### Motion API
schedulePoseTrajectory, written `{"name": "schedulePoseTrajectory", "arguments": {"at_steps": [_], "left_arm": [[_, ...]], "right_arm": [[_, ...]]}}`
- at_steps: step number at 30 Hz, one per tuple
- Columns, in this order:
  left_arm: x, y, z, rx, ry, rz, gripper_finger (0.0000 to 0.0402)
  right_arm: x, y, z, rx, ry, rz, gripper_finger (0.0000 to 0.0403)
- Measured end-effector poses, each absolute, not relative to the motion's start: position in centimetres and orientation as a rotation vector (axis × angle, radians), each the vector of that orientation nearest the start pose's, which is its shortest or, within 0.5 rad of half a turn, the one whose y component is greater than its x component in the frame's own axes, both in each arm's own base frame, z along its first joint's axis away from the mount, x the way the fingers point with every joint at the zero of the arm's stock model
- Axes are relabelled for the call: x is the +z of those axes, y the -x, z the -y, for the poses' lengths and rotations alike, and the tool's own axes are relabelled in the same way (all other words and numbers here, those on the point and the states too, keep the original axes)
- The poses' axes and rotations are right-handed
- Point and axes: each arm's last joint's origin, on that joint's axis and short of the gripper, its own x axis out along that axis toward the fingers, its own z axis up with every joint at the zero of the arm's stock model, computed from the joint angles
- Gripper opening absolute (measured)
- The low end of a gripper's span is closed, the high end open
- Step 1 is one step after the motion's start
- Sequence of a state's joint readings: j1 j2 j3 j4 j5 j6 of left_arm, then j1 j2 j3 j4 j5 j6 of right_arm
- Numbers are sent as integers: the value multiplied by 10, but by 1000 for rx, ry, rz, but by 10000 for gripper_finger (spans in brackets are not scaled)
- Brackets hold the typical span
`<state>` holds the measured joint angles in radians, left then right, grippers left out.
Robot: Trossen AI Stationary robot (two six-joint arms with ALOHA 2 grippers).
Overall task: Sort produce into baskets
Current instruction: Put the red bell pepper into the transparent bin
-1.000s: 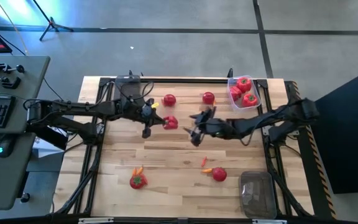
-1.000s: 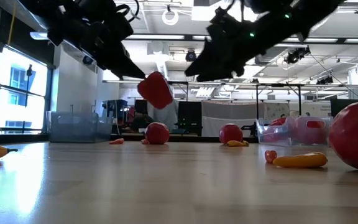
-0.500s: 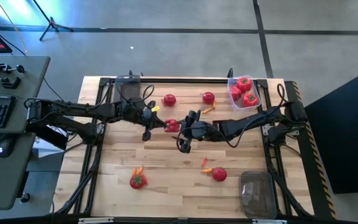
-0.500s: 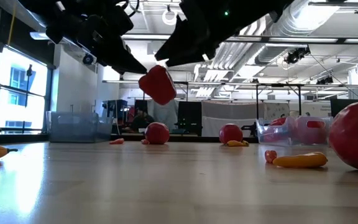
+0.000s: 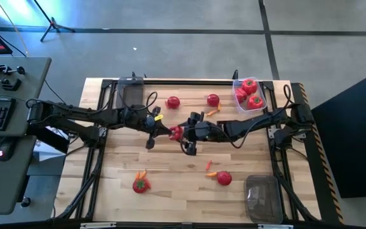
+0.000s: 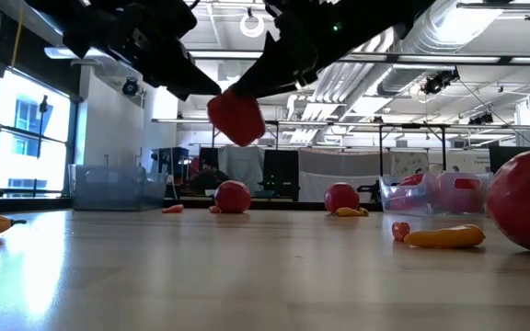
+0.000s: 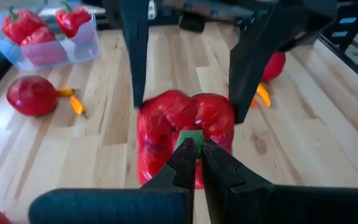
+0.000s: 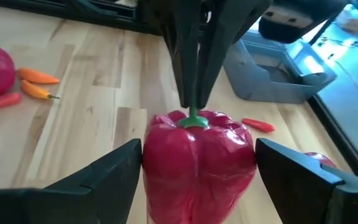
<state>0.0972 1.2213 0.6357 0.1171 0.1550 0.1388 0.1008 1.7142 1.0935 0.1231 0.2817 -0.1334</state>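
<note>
**Mid-air pepper handoff, left to right**

Pepper (image 5: 176, 132) is off the table, above its middle, hanging between both grippers. Left gripper (image 7: 197, 152) is pinched tight on the green stem, so the body hangs free and exposed. That looks deliberate: it leaves the sides clear for the other arm. Right gripper (image 8: 194, 177) is spread wide, one finger on each side of the pepper. Whether the pads touch it yet, I cannot tell; it isn't clamped.

Likely destination is the basket (image 5: 261, 102) at the far right corner, already holding three peppers and nearer the right arm, hence the transfer. Two more baskets, tomatoes and small chili peppers remain on the table.
</note>
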Motion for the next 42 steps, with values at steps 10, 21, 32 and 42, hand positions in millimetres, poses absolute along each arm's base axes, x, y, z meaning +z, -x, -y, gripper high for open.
{"name": "schedulePoseTrajectory", "arguments": {"at_steps": [10,21,32,42], "left_arm": [[227,-255,-17,-77,-60,-410,3],[228,-255,-17,-81,-86,-402,3],[228,-255,-18,-79,-95,-395,1],[229,-255,-18,-82,-96,-393,0]], "right_arm": [[225,-375,-24,-125,156,-499,289],[225,-375,-23,-140,120,-505,258],[235,-360,-37,-324,169,-538,321],[245,-338,-43,-306,139,-640,282]]}}
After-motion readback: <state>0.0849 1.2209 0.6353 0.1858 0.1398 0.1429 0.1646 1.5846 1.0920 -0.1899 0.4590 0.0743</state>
